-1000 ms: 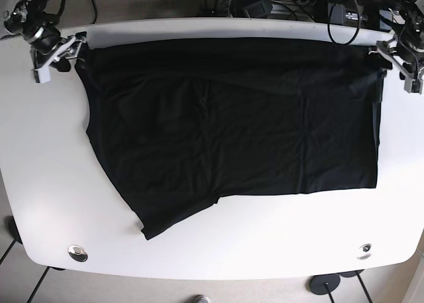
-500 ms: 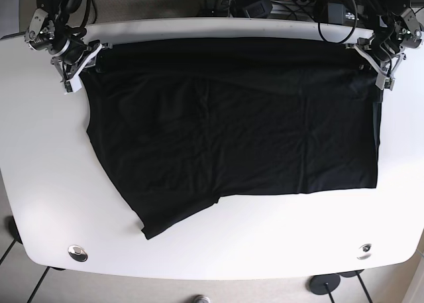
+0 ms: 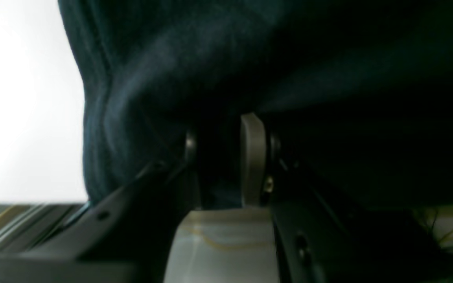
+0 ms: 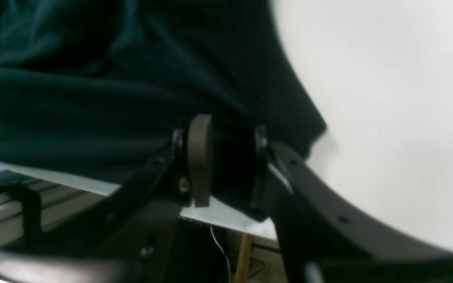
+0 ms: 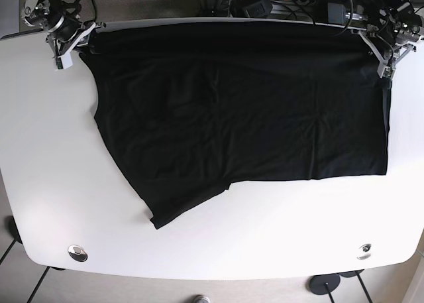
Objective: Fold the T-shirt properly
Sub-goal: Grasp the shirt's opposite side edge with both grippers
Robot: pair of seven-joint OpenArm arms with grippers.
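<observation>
The black T-shirt (image 5: 238, 111) lies spread on the white table (image 5: 46, 157), its far edge drawn up to the table's back rim and one sleeve pointing toward the front left. My left gripper (image 5: 382, 56) is at the shirt's far right corner, shut on the fabric; the left wrist view shows cloth (image 3: 163, 70) pinched between the fingers of that gripper (image 3: 218, 131). My right gripper (image 5: 68, 43) is at the far left corner, shut on the fabric; the right wrist view shows the cloth (image 4: 92, 98) held in that gripper (image 4: 226, 131).
Cables and black power boxes (image 5: 258, 1) lie just behind the table's back edge. Two metal grommets sit near the front corners, one on the left (image 5: 77, 252) and one on the right (image 5: 364, 251). Bare white tabletop (image 5: 265, 237) runs along the front.
Both grippers first came inward onto the shirt's far corners, then pulled back toward the table's rear edge. The shirt has slid back and slightly right, its top edge now taut.
</observation>
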